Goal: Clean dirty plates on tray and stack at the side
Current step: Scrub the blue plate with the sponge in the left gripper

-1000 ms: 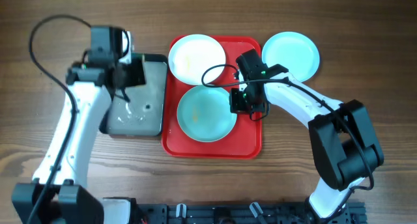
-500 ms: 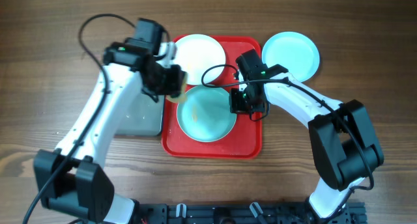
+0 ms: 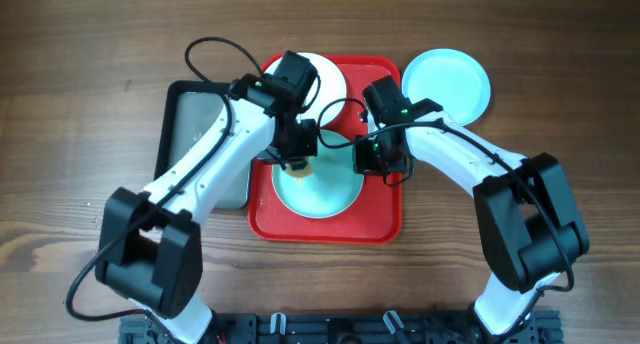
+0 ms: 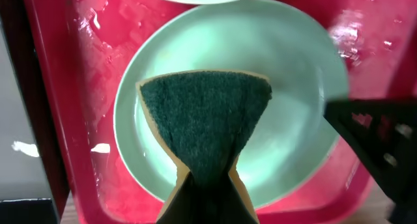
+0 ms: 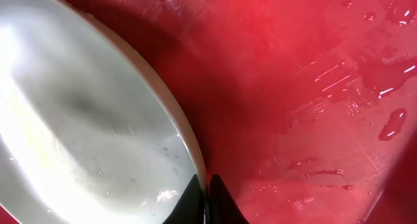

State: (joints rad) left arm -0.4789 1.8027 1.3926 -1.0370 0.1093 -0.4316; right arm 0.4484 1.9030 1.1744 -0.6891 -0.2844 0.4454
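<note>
The round pale aqua plate (image 3: 330,191), wet and shiny, lies in the red tray (image 3: 385,219). The left gripper (image 4: 207,185) is clamped on a green sponge (image 4: 203,120) above it; the right gripper (image 5: 207,193) pinches its rim.

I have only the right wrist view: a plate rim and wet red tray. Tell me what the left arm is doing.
Observer: The left gripper holds a green sponge over the aqua plate.
Operator: Locate the other plates.
Observer: The white plate lies on the tray too, at its far end.
Operator: Now the third.
Observer: The second aqua plate sits off the tray, on the table by its far right corner.
</note>
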